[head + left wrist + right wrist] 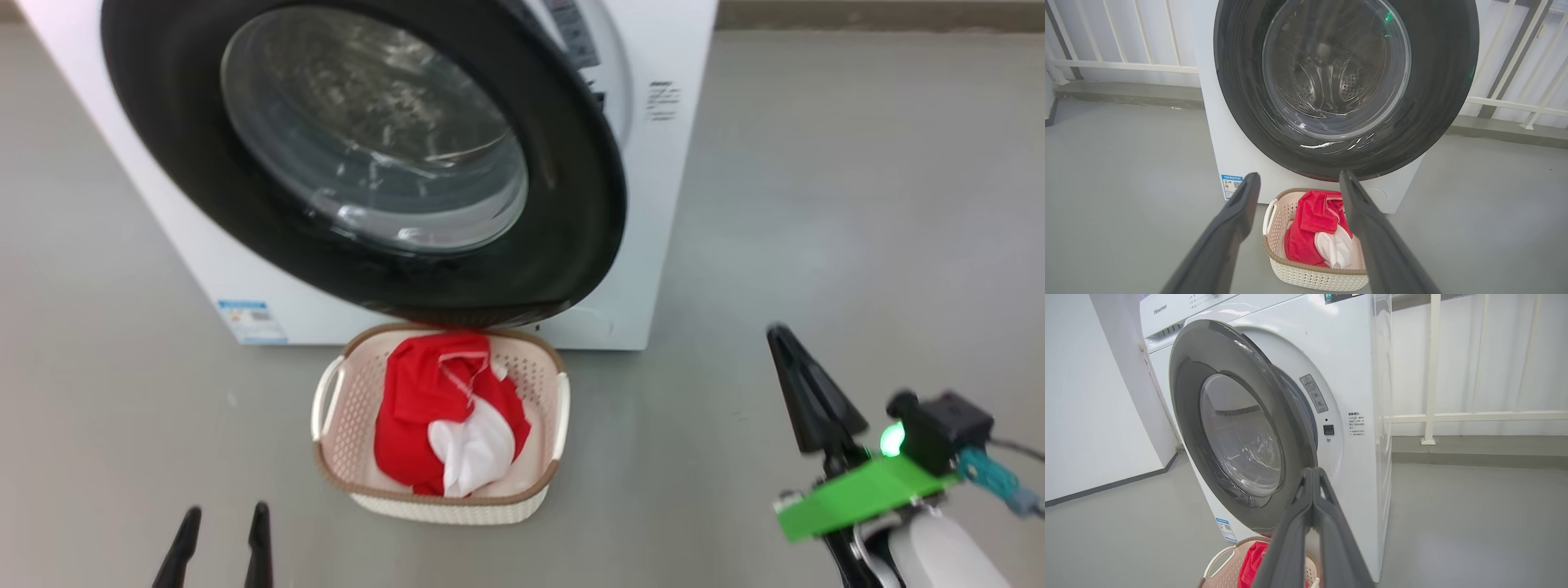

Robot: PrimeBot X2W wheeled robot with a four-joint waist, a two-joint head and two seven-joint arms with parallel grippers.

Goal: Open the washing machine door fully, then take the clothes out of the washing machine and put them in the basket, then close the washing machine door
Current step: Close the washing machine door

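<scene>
Clothes (424, 400) are lying in the basket (449, 506). Right gripper (1312, 471) is pinching shut on nothing, probably for pushing the door (163, 122) closed. Left gripper (224, 514) is gaping wide.

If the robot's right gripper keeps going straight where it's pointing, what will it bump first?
Most likely the washing machine door: the shut right gripper aims at its free edge, low on the rim. Depth is unclear, so it might slip past onto the front of the washing machine.

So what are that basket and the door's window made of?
The basket looks like matte cream plastic: moulded rows of holes, woven-look brown rim. On the washing machine door, the window seems clear glass, possibly hard plastic: see-through, bulging, with bright reflections.
</scene>
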